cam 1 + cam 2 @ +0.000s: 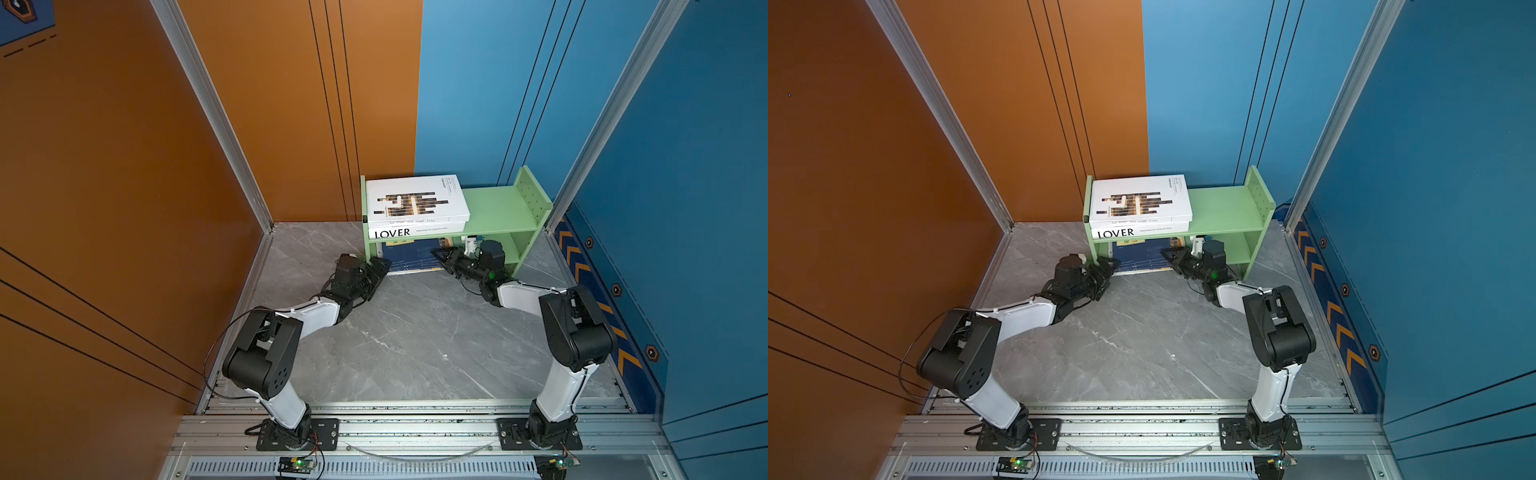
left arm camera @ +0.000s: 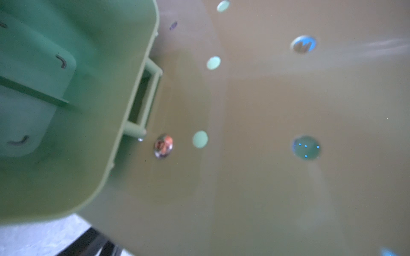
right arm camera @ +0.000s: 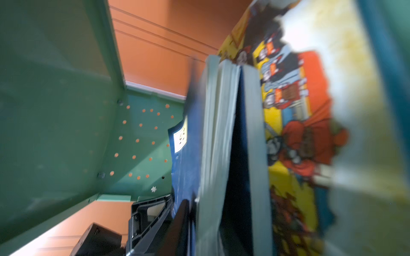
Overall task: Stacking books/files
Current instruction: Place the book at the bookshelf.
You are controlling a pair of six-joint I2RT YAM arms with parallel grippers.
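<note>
Nearest to us runs the aluminium rail (image 1: 415, 432) that carries both arm bases, and behind it we see the grey marbled tabletop (image 1: 415, 340). At its far end stands the green shelf (image 1: 494, 208). On the left end of its upper board the thick white "LOVER" book (image 1: 415, 231) lies flat, and the white book with brown-black bars (image 1: 415, 199) lies flat upon it. Under this board lie the navy yellow-labelled books (image 1: 409, 255), with their front edge sticking out past the shelf. In the right wrist view the yellow illustrated picture book (image 3: 288, 137) sits directly beside their page edges. The left gripper (image 1: 376, 272) is at the front foot of the shelf's left wall, with its jaws spread wide. The right gripper (image 1: 441, 254) is at the right front corner of the navy books, and we cannot tell whether its jaws grip them.
</note>
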